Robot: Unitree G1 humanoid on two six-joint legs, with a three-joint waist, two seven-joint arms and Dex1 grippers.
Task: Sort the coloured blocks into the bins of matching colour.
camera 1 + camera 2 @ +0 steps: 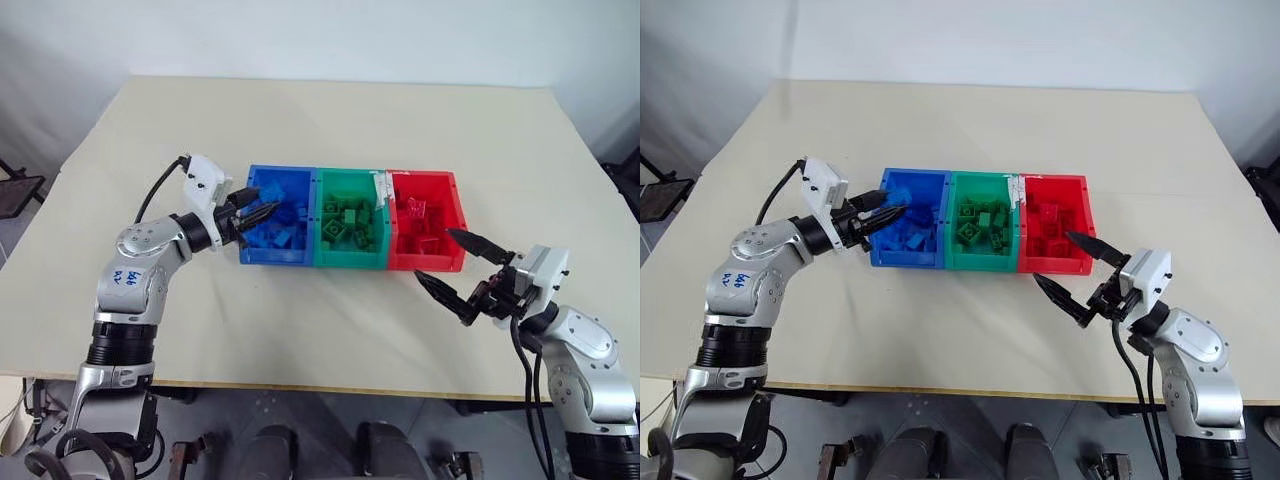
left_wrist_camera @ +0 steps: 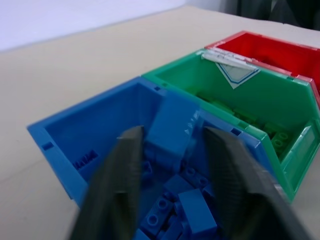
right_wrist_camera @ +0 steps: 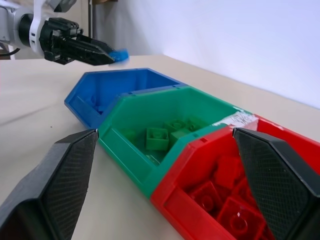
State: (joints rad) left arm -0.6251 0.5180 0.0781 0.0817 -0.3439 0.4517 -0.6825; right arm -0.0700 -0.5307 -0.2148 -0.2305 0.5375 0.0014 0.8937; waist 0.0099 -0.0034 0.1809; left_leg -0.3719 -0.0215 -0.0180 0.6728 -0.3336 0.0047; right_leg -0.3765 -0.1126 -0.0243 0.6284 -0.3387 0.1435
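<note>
The left hand (image 1: 262, 212) hung over the outer end of the blue bin (image 1: 252, 252), pointing across it toward the green bin (image 1: 321, 258). A blue block (image 2: 168, 129) sat between its two fingers (image 2: 121, 170), which were parted about the block's width; whether they still gripped it could not be told. Below lay a heap of blue blocks (image 2: 192, 212) in the blue bin. The three bins stood joined in a row near the middle of the tabletop (image 1: 330, 120), with green blocks (image 1: 350, 224) in the green bin and red blocks (image 1: 425, 228) in the red bin (image 1: 458, 262). The right hand (image 1: 459, 269) stood spread wide and empty, just off the red bin's near outer corner, apart from it. Bare tabletop lay open all round the bins, with the near edge well behind both hands.
</note>
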